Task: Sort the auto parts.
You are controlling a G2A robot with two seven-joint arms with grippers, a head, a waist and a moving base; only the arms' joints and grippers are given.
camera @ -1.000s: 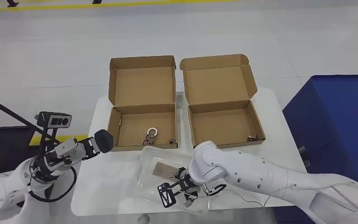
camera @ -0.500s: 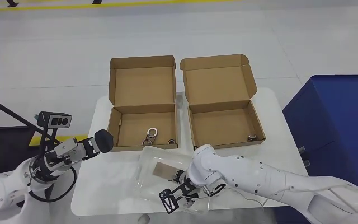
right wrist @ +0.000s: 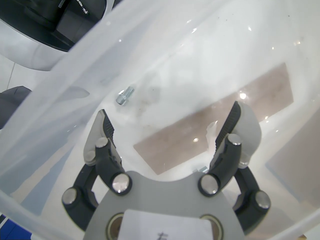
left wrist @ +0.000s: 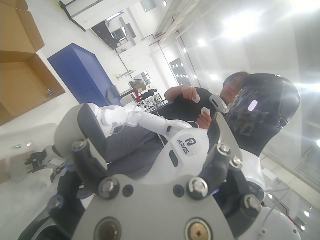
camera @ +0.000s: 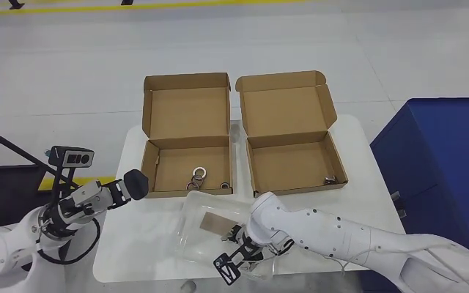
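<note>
**Right end effector open inside the bin, a bolt just ahead**

The right end effector (right wrist: 169,108) is spread wide with nothing between its ribbed pads. It sits down inside the clear bin (right wrist: 100,51), pointing at the floor of the container. A small silver bolt (right wrist: 125,95) lies loose there, just beyond one fingertip and off to that side rather than centred in the gap. The wide opening suits a pick from above, but I judge the wrist needs to shift towards the bolt before closing. A second bolt (right wrist: 202,169) lies close under the base of the other finger (too far back to be grasped from this pose). A brown label (right wrist: 250,93) shows through the bin's floor.

Seen from above, the bin stands at the near edge of the worktop (camera: 146,242), in easy reach of the arm. Behind it, two open cardboard boxes sit side by side with lids folded back, ready to receive parts. The left box (camera: 150,165) holds metal rings (camera: 198,174). The right box (camera: 293,165) holds one small part (camera: 331,179) in its corner, so bolts likely belong there.

The left end effector (camera: 134,184) hangs off the worktop's left edge, fingers apart and empty, clear of the working arm.
</note>
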